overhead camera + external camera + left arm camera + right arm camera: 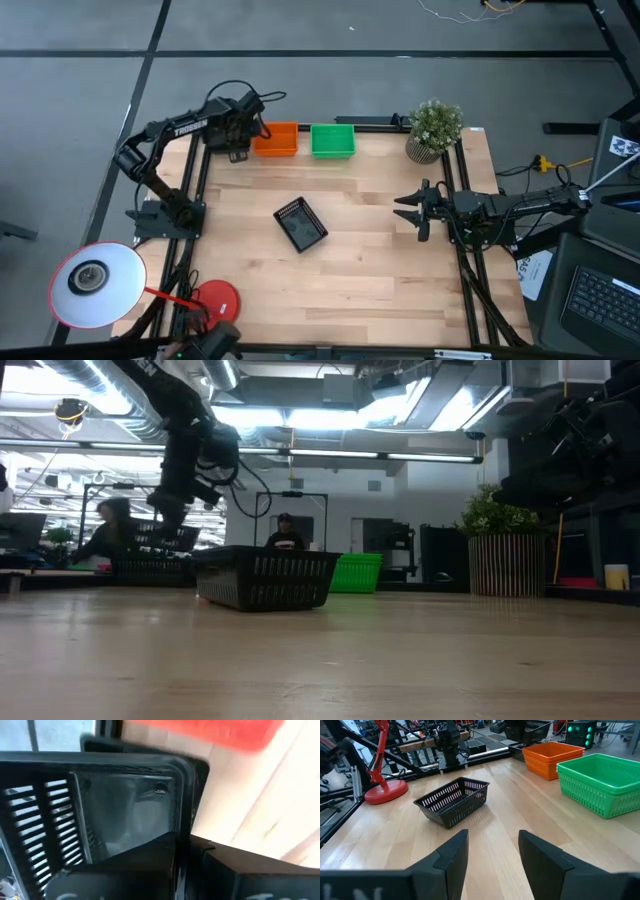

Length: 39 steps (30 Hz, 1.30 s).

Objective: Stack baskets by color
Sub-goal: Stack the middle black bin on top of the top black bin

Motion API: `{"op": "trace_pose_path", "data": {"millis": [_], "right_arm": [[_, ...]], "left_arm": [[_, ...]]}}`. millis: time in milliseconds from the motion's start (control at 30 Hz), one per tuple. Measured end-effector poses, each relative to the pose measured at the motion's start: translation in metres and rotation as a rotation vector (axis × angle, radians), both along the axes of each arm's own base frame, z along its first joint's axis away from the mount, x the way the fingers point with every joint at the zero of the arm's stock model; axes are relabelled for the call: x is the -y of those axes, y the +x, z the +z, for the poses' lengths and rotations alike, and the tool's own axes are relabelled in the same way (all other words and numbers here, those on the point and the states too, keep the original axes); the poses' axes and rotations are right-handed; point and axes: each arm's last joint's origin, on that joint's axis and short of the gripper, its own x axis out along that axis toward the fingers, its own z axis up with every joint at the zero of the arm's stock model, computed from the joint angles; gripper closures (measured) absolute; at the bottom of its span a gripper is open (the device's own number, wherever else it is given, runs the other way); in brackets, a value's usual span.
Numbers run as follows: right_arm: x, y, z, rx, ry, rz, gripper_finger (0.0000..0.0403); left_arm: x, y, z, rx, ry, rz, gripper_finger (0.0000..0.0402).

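Observation:
My left gripper [236, 138] is at the table's far left corner, shut on a black basket [125, 805] beside the orange baskets [277, 140]. Under it another black basket [150, 568] rests on the table. The green baskets [333, 140] stand right of the orange ones. One more black basket [300, 223] sits flat on its bottom mid-table, turned askew. My right gripper [410, 210] waits open at the right side, its fingers level and with nothing between them [492, 840]. My left gripper pinches one wall of the black basket at its rim [183, 820], one finger [130, 865] inside the basket and the other [250, 870] outside. The fingers slant steeply down from above. The basket hangs just over the lower black one [521, 747]; whether they touch, I cannot tell.
A potted plant [435, 130] stands at the far right corner. A lamp with a white shade [95, 285] and round red base [215, 300] sits at the near left. Bare wood lies around the middle basket.

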Motion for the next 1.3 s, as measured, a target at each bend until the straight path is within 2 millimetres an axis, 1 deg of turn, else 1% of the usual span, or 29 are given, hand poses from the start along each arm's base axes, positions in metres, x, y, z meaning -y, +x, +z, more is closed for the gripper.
{"op": "trace_pose_path", "data": {"millis": [100,233,500,667,967,1133,1300], "right_arm": [[0.0000,0.0000,0.0000,0.000,-0.001,0.000,0.0229],[0.0000,0.0000,0.0000,0.000,-0.001,0.000,0.0229],[0.0000,0.0000,0.0000,0.000,0.001,0.000,0.0229],[0.0000,0.0000,0.0000,0.000,0.002,0.000,0.0229],[-0.0001,0.0000,0.0000,0.000,0.003,0.004,0.0229],[-0.0002,0.0000,0.0000,0.000,0.003,0.007,0.0229],[-0.0002,0.0000,-0.0001,-0.001,0.004,0.007,0.0229]], "left_arm": [[-0.0011,-0.0062,-0.0006,-0.036,-0.036,-0.037,0.0401],[-0.0050,-0.0082,-0.0003,-0.046,-0.031,-0.085,0.0398],[-0.0063,-0.0087,-0.0002,-0.054,-0.033,-0.122,0.0367],[-0.0079,-0.0081,0.0003,-0.052,-0.013,-0.119,0.0345],[-0.0090,-0.0073,0.0006,-0.043,0.003,-0.108,0.0326],[-0.0070,-0.0089,0.0000,-0.049,-0.015,-0.084,0.0302],[-0.0069,-0.0084,0.0002,-0.043,0.002,-0.043,0.0283]]}}
